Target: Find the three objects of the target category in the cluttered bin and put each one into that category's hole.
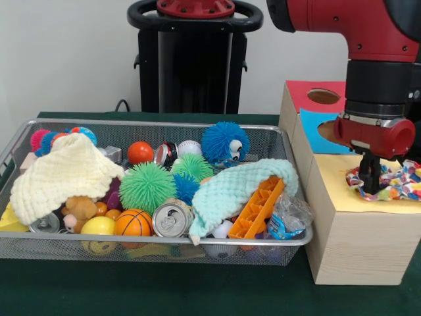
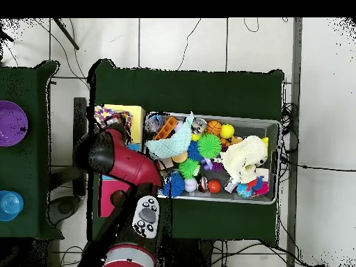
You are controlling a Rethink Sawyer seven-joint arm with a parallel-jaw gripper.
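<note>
**Gripper down on the patterned cloth atop the yellow-topped box**

In the front view, the wire-mesh bin (image 1: pixel 20 135) fills the left and centre of the frame, packed with clutter. At its left end a pale-yellow knitted cloth (image 1: pixel 62 174) drapes over other items, with a yellow ball (image 1: pixel 99 226) and a small basketball (image 1: pixel 133 222) below it at the near rim. Just right of these a drink can (image 1: pixel 171 220) lies on its side, its top facing the camera. Behind them sit a green spiky ball (image 1: pixel 146 186), an orange ball (image 1: pixel 140 152) and a blue furry ball (image 1: pixel 224 143) near the far wall. A mint knitted cloth (image 1: pixel 233 187) hangs across the bin's right part, partly covered by an orange plastic grid piece (image 1: pixel 260 209) that leans tilted against the near right corner.

Right of the bin stand the wooden boxes: the red-topped box (image 1: pixel 309 89) in the upper right, the blue-topped box (image 1: pixel 319 135) in front of it, and the yellow-topped box (image 1: pixel 342 184) nearest the camera. The multicoloured patterned cloth (image 1: pixel 398 181) lies crumpled on the yellow top at the right edge of the frame; the hole there cannot be seen.

The gripper (image 1: pixel 370 178) comes straight down from the red arm into this cloth, its dark fingers pressed close together and pinching the fabric.

In the overhead view the cloth (image 2: pixel 104 115) shows at the left of the bin (image 2: pixel 274 125), beside the arm.
</note>
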